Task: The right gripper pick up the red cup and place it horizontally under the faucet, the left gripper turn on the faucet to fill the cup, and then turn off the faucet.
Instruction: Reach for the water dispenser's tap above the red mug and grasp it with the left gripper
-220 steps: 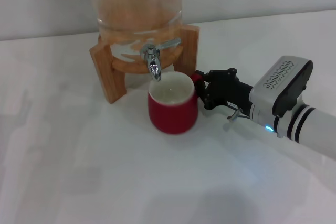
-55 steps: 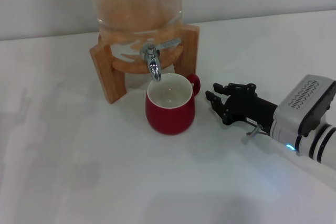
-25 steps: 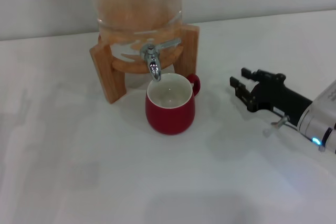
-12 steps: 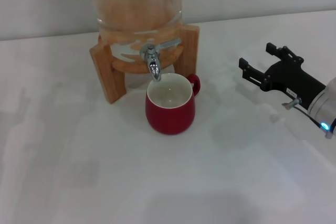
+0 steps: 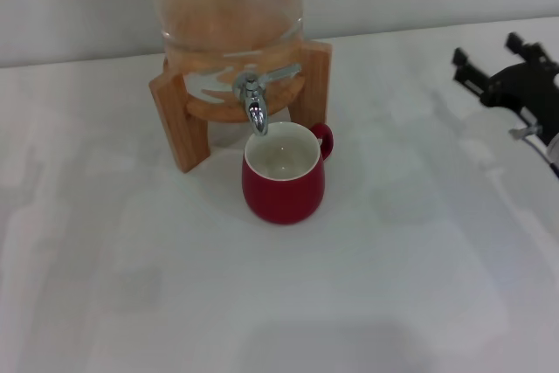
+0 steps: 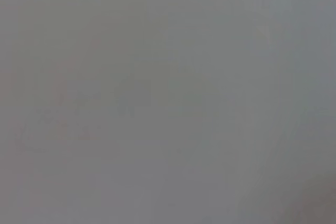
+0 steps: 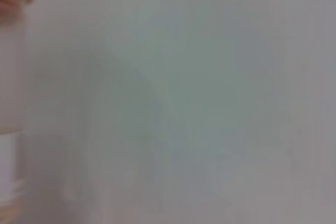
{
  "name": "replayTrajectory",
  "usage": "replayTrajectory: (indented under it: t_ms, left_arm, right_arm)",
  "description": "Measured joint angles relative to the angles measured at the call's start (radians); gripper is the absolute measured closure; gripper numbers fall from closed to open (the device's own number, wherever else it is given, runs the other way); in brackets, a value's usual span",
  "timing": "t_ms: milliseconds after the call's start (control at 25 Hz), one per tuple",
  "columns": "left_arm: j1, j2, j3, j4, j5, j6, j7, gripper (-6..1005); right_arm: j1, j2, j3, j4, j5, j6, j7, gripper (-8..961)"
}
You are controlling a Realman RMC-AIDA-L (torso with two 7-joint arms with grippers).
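Now the squat dark-red ceramic cup (image 5: 283, 172) stands upright under the chrome faucet (image 5: 254, 104).
Its mouth faces up, loop handle pointing toward the black right gripper (image 5: 494, 62), which hovers well apart with fingers spread, holding nothing; the left gripper is out of sight.

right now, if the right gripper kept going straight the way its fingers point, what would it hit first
Probably nothing: the open right gripper points up-left across bare table, passing behind the dispenser stand toward the back wall, though depth is unclear.
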Motion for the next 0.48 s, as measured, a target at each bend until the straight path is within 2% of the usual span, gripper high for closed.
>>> replayTrajectory:
  t_ms: [320,480]
  left_arm:
    - [-0.011,0.000,0.000,0.004,-0.005,0.007,0.000,170]
    - [-0.022,0.000,0.000,0.004,-0.005,0.005,0.000,170]
  right_arm:
    - [-0.019,0.007,0.125,0.005,0.005,-0.001,-0.067,80]
    - [-0.023,0.009,0.153,0.033,0.015,-0.040,-0.082,80]
